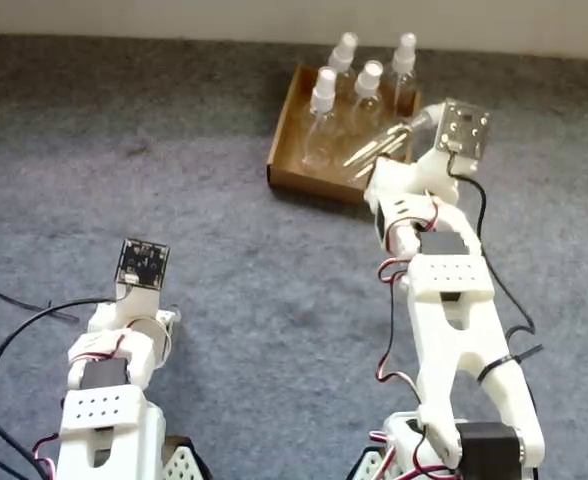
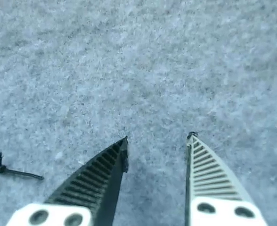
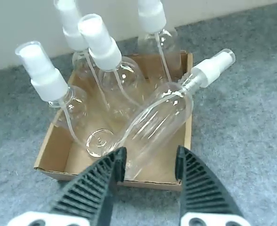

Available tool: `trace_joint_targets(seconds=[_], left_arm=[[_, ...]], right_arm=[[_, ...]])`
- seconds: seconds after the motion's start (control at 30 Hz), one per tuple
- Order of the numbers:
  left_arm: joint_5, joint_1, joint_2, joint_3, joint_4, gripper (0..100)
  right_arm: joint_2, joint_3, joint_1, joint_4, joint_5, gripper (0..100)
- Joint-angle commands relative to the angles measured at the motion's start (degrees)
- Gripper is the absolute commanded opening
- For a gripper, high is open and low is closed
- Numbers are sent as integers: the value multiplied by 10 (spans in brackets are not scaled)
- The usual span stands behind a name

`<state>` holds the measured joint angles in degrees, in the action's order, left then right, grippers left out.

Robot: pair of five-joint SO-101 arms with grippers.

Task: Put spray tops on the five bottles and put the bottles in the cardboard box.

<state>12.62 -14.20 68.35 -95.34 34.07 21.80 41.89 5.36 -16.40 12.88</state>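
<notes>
The cardboard box (image 1: 289, 140) sits on the grey carpet at the back, right of centre. Several clear bottles with white spray tops stand upright in it (image 1: 323, 105) (image 3: 46, 80). One more capped bottle (image 3: 162, 117) (image 1: 382, 146) lies tilted in the box, its spray top resting over the rim. My right gripper (image 3: 150, 155) (image 1: 376, 170) is at the box's near edge, open, its fingertips on either side of that bottle's base end. My left gripper (image 2: 157, 139) hovers open over bare carpet at the front left, holding nothing.
A black cable tie (image 2: 11, 172) lies on the carpet beside my left gripper. A pale wall (image 3: 16, 28) runs just behind the box. Open carpet (image 1: 224, 260) lies between the two arms and left of the box.
</notes>
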Motion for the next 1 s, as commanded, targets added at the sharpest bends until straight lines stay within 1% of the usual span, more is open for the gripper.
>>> trace_joint_targets(seconds=[0.0, 0.1, 0.17, 0.23, 0.3, 0.33, 0.4, 0.47, 0.77, 0.97], left_arm=[[4, -6, 7, -2, -21, 189], [4, -6, 7, -2, -21, 189], [4, -6, 7, -3, -21, 189], [4, -5, 7, -3, -21, 189], [4, -5, 7, -3, -20, 189], [4, -5, 7, -3, -20, 189], [4, -5, 7, -3, -20, 189], [4, -5, 7, -3, -20, 189], [4, -5, 7, -3, -19, 189], [4, -6, 7, -3, -18, 189]], right_arm=[[4, -29, -12, -1, 4, 146], [-17, -38, -31, -24, 6, 153], [-49, -94, -41, -40, 54, 193], [-93, -154, -43, -95, 87, 232], [-138, -225, -43, -145, 95, 238], [-159, -258, -44, -161, 117, 238], [-191, -316, -53, -164, 173, 238], [-219, -369, -60, -164, 198, 238], [-345, -518, -75, -161, 200, 241], [-456, -606, -102, -149, 200, 242]])
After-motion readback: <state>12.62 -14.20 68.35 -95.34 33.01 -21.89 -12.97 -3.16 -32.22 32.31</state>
